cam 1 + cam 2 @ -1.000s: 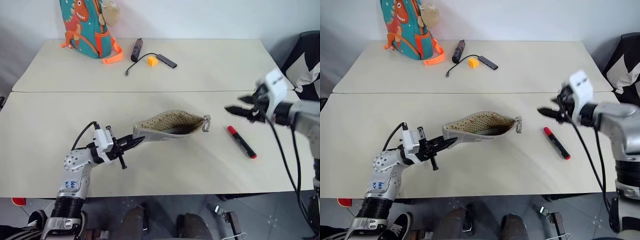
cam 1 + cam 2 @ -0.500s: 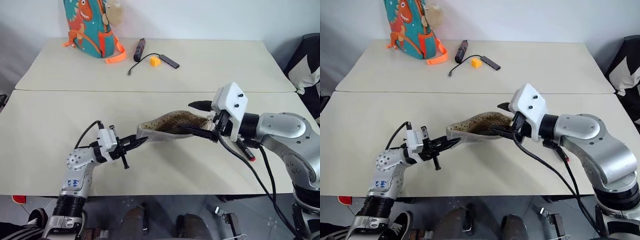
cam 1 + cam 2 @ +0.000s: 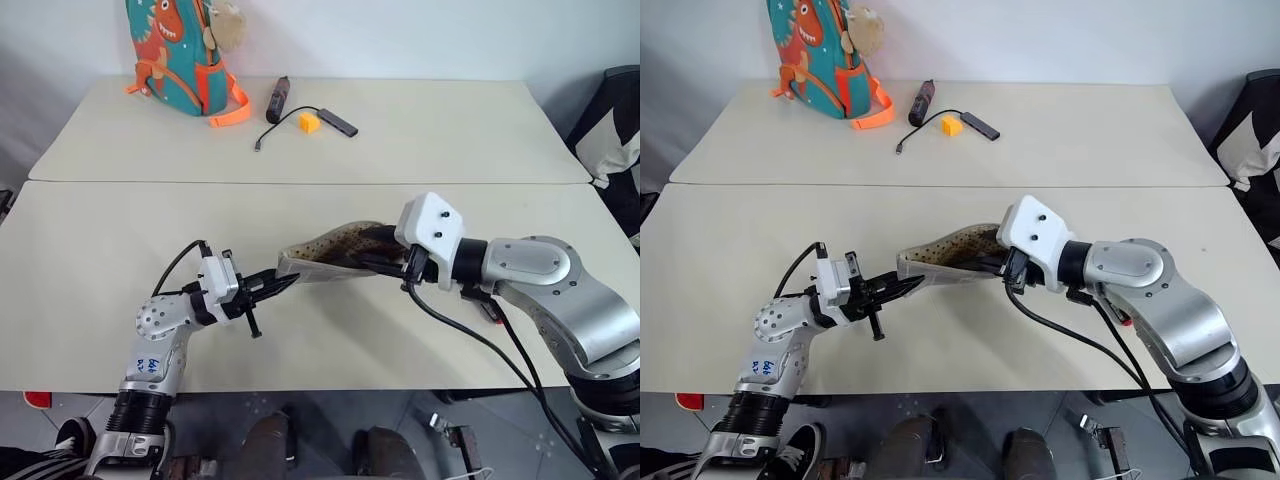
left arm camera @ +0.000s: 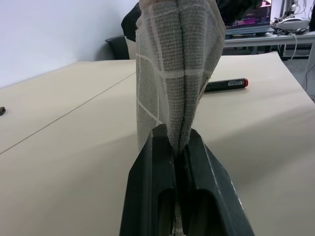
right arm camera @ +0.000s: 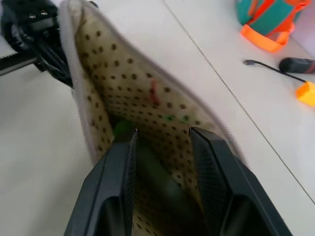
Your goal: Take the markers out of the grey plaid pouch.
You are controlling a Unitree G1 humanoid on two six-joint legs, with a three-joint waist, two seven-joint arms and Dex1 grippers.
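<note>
A: Green marker [image 5: 129, 132] sits inside the grey plaid pouch [image 3: 335, 250], low against the dotted lining, long axis running along the pouch's length, from the free end back toward the pinched end. The red and black marker [image 4: 225, 84] is already out, lying flat on the table [image 3: 330, 150] on the robot's right side of the pouch, near the right forearm.

B: Pouch position?

A: Held up off the front table, mid-scene, mouth facing up. The left gripper [image 3: 262, 290] is clamped tight on the left end of the pouch; the wrist view shows fabric squeezed between the two fingers.

B: And the right gripper [image 5: 160, 142]?

A: Inside the pouch mouth, fingers part open with a narrow gap, the green marker lying in that gap, straight ahead of the tips and slightly below. Contact can't be confirmed, nothing looks gripped yet.

B: So which arm takes it?

A: The right one, it's the nearer by far and the left is busy anchoring. Marker axis looks roughly in line with the way the gripper points, so the likely move is to close across the barrel and draw up out of the pouch. Risk: pinching lining with it

B: Other clutter?

A: Dinosaur backpack [image 3: 175, 50], dark stick [image 3: 276, 98] and cabled bar [image 3: 338, 122] on the far table, well apart
</note>
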